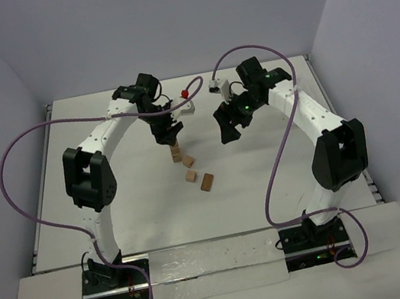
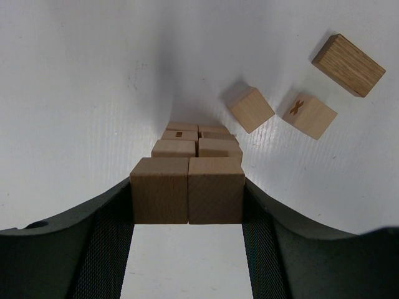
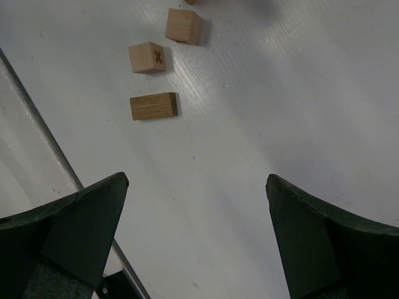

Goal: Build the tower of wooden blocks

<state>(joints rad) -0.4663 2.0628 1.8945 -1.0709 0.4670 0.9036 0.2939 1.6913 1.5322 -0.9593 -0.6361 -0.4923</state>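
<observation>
Right now the left arm [image 1: 92,176] is reaching in from the near-left corner of the surface [image 1: 158,219] toward its middle, with the left pincer [image 1: 171,133] pointing down there. Its fingers [image 2: 103,237] are pressing against the outer sides of a pair of blocks [image 2: 187,190]. These are two plain light cubes sitting side by side and touching each other, so the pincer is gripping both at once.

Directly under that pair the tower [image 2: 173,148] is standing at about the middle of the surface. Every layer showing in the left wrist view is two blocks wide. Whether the gripped pair is resting on the layer below or hanging just above it cannot be told.

Just right of the tower, and a little toward the near edge, three loose pieces are lying apart from one another. A plain cube [image 1: 187,161] is lying nearest the tower. A cube with a dark cross mark [image 3: 147,57] on one of its side faces is lying next. A darker, longer block [image 3: 154,106] is lying farthest toward the near edge.

Further right, the right pincer [image 1: 227,133] is hanging above the surface between the middle and the right edge, well apart from every block. Its jaws are standing wide apart with nothing between them.
</observation>
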